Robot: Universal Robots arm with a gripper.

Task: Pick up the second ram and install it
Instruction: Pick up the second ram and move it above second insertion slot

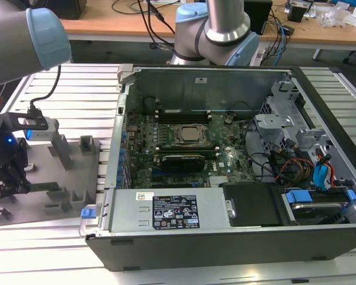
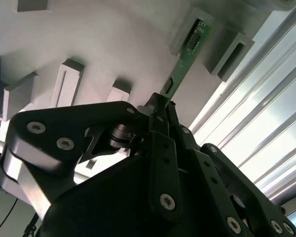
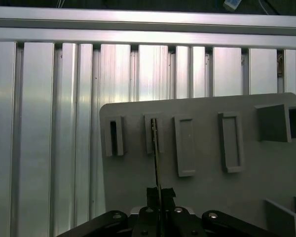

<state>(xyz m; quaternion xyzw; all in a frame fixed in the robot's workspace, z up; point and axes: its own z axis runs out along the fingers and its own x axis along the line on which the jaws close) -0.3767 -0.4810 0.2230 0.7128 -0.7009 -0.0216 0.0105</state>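
Standing on a slatted metal table [image 1: 41,255], an open computer case [image 1: 225,237] sits beside a grey tray [image 3: 212,197] of raised slots. Over the tray, at the exterior view's left, the gripper [image 3: 159,192] has its fingers clenched on one end of the second ram [image 2: 187,49], a thin green stick whose far end rests in a tray slot. The pick-up step seems in hand; lifting calls for a straight pull, without bending.

Robotics lab for computer assembly.
An opened computer case [image 1: 225,243] sits on a slotted aluminium counter [image 1: 47,249] beside a grey fixture tray [image 1: 41,169], with a robot arm [image 1: 225,24] and cables [image 1: 148,21] behind.
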